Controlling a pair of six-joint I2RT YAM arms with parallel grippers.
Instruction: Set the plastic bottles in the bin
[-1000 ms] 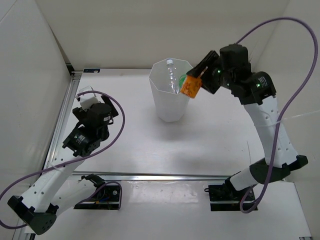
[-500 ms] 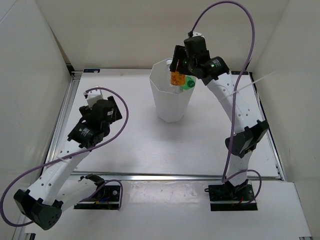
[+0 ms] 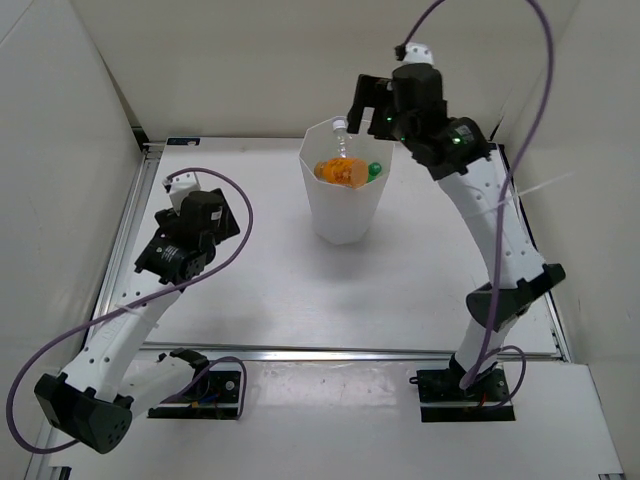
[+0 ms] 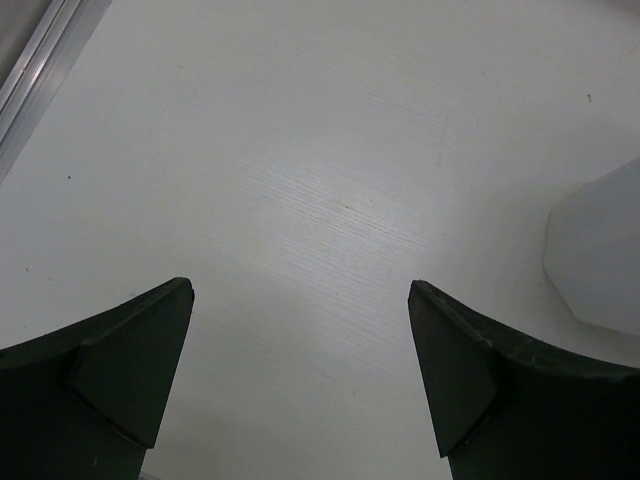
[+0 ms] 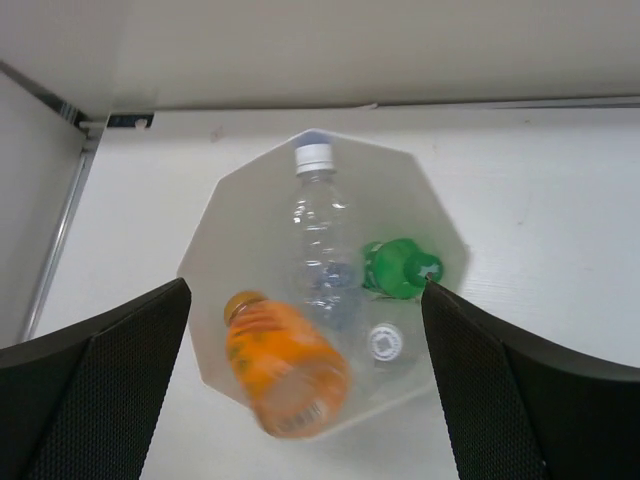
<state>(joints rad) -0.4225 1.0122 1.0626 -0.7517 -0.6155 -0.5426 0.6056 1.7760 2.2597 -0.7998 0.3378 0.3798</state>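
Note:
The tall white bin (image 3: pixel 343 218) stands at the middle back of the table. My right gripper (image 3: pixel 372 108) hangs open right above the bin (image 5: pixel 207 250). An orange bottle (image 5: pixel 285 372) is blurred inside the bin's mouth, free of my fingers (image 5: pixel 110 370), and from above the orange bottle (image 3: pixel 340 171) lies across the opening. Also inside are a clear bottle (image 5: pixel 320 235) with a white cap, a green bottle (image 5: pixel 400 268) and another white-capped bottle (image 5: pixel 385 342). My left gripper (image 4: pixel 300 290) is open over bare table at the left (image 3: pixel 195 207).
White walls close in the table on the left, back and right. A metal rail (image 3: pixel 128 225) runs along the table's left edge. In the left wrist view the bin's base (image 4: pixel 600 255) shows at the right edge.
My right gripper swung from the bin's right side to above its mouth, opened and let go of the orange bottle, which now drops into the bin. The left arm shifted slightly.

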